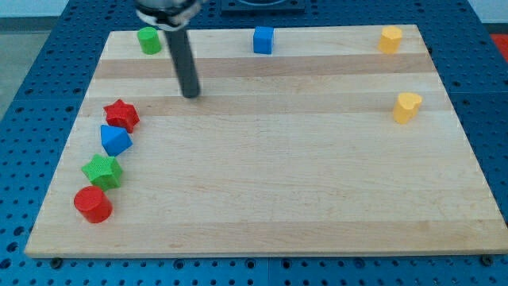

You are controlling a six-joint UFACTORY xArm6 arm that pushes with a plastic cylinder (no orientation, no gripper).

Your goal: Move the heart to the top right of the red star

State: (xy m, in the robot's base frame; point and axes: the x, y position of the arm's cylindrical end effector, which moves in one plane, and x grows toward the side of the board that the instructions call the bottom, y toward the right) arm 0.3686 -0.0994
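Currently my tip (191, 94) is set down in the upper left of the frame, just up-right of the red star (121, 115), touching no block. No jaws are fitted, so nothing is held. The yellow heart (407, 106) is left far off at the right edge, well apart from the tip, so the push is judged not yet begun.

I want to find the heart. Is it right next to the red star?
No, the yellow heart sits far off at the view's right, while the red star is at the left.

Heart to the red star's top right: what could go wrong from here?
1. The yellow heart sits far at the view's right; my tip is near the red star. A long push could let it slip off.
2. Arriving too fast may bump the star into the blue block.
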